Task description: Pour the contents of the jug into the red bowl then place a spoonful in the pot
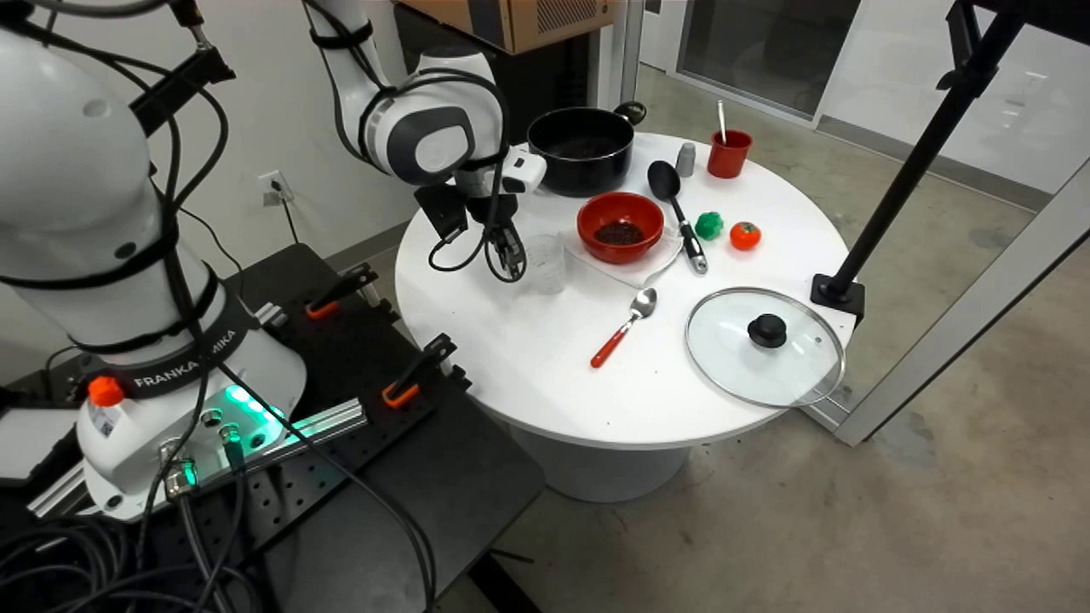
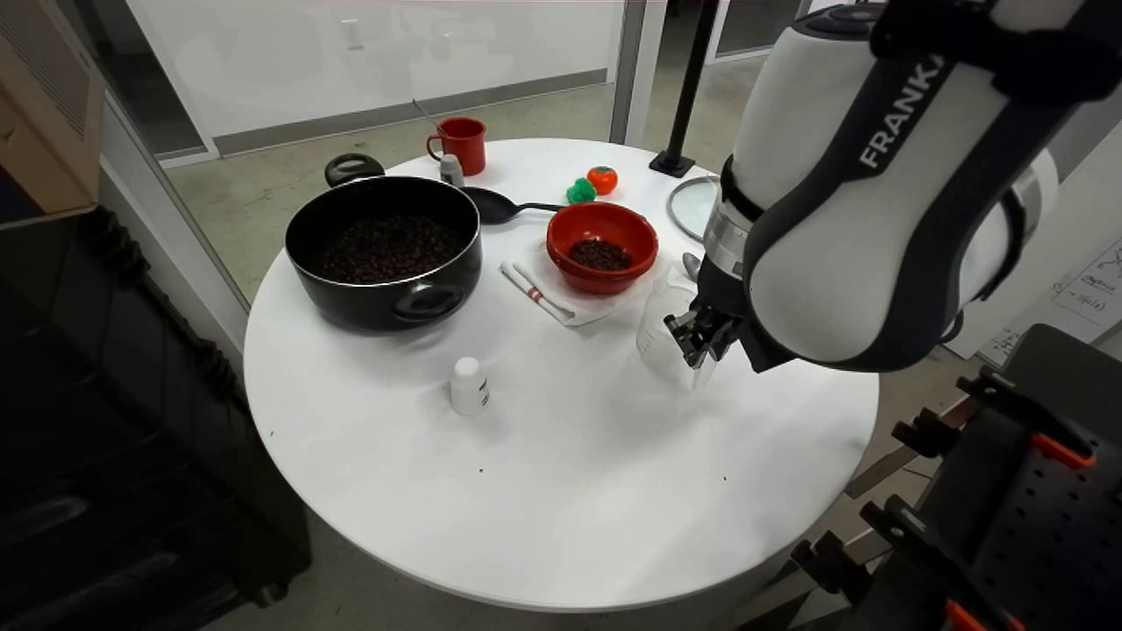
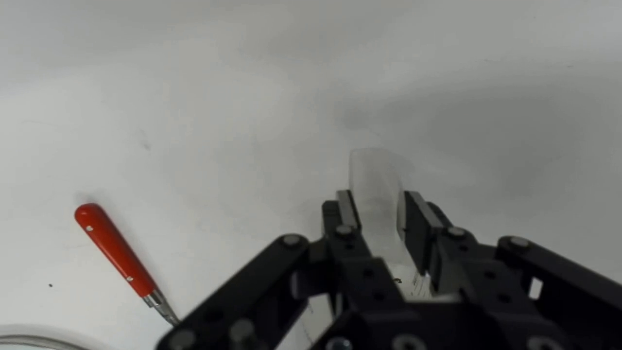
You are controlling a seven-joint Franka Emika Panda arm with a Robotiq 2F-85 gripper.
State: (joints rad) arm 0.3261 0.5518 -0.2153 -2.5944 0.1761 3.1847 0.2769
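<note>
The clear jug (image 1: 545,266) stands upright on the white table, beside the red bowl, and looks empty. Its see-through handle (image 3: 373,175) fills the space between the finger pads in the wrist view, and my gripper (image 3: 376,209) is opening to release it. Dark beans cover the bottom of the red bowl (image 2: 605,282), which rests on a white napkin. At the back in an exterior view is the black pot (image 1: 588,177); dark beans show inside it from the opposite side. A red-handled spoon (image 1: 615,342) lies on the table, its handle also visible (image 3: 114,248) in the wrist view.
A black ladle (image 1: 677,213) lies beyond the bowl, near a green piece (image 1: 708,226), a tomato (image 1: 745,236), a grey shaker (image 1: 686,160) and a red cup (image 1: 729,157). The glass lid (image 1: 724,358) lies by a black post (image 1: 894,187). A white bottle (image 2: 469,390) stands before the pot.
</note>
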